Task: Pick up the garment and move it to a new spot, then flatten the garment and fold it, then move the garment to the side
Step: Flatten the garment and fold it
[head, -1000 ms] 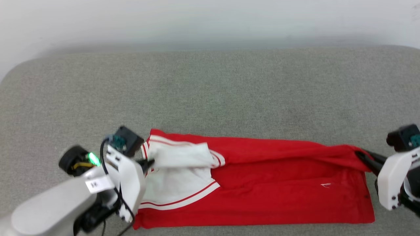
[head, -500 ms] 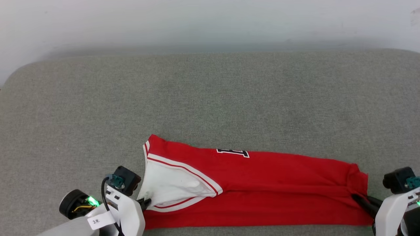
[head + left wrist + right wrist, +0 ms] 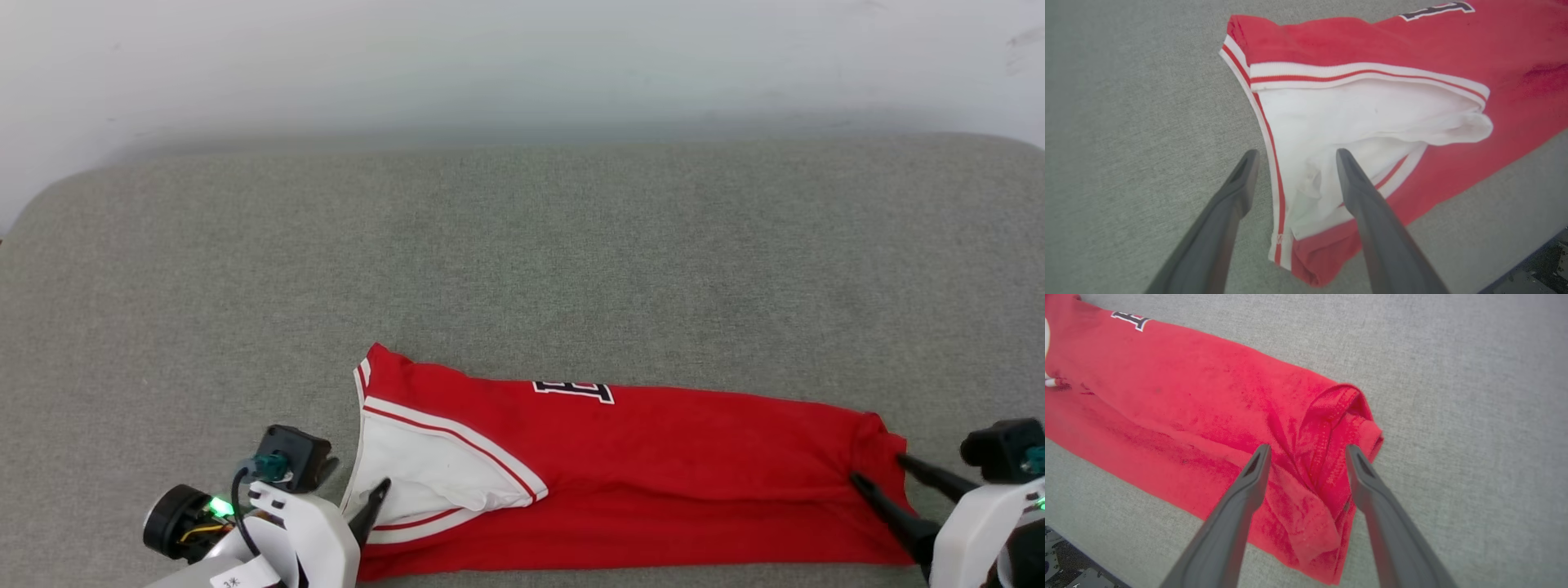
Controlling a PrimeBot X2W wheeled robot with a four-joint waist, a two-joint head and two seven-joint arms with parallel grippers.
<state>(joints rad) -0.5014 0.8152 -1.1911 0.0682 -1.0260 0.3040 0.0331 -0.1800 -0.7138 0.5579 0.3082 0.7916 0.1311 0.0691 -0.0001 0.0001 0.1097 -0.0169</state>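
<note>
The garment (image 3: 653, 457) lies as a long folded band at the near edge of the worktop (image 3: 522, 245), where the left end effector (image 3: 1296, 153) over its white-trimmed opening and the right end effector (image 3: 1309, 447) over its opposite end have both just spread and let go, so this fold appears laid.

Grey fabric surface (image 3: 522, 245), red garment (image 3: 694, 457) lying flat

Head camera looks forward and down on the whole garment (image 3: 653, 457). Wrist cameras look along their fingers (image 3: 1363, 196), close over opposite ends; all share the lettering (image 3: 573, 391).
</note>
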